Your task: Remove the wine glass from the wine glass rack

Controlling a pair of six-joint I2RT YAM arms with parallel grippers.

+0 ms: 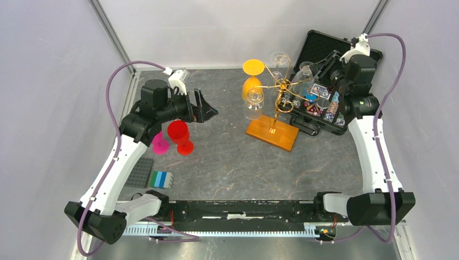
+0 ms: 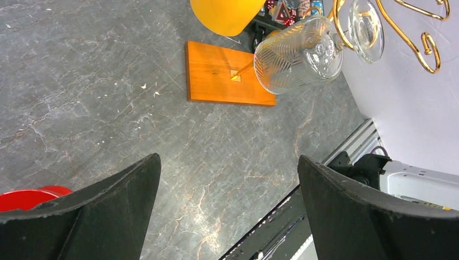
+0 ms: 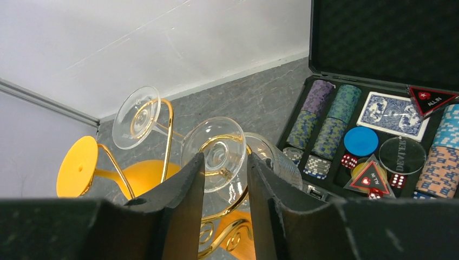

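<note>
The wine glass rack (image 1: 281,92) is gold wire on an orange-brown wooden base (image 1: 272,133); the base also shows in the left wrist view (image 2: 216,76). An orange glass (image 1: 251,81) and several clear glasses hang from it upside down. My right gripper (image 1: 316,67) is at the rack's right side. In the right wrist view its fingers (image 3: 184,184) stand a narrow gap apart in front of one clear wine glass's foot (image 3: 221,151); I see no contact. My left gripper (image 1: 209,106) is wide open and empty above the table, left of the rack (image 2: 227,157).
A red glass (image 1: 179,134) and a pink glass (image 1: 159,143) stand on the table under my left arm. An open black case (image 1: 320,46) of poker chips and cards sits right behind the rack. A grey plate (image 1: 139,172) and a blue-green block (image 1: 161,179) lie near left.
</note>
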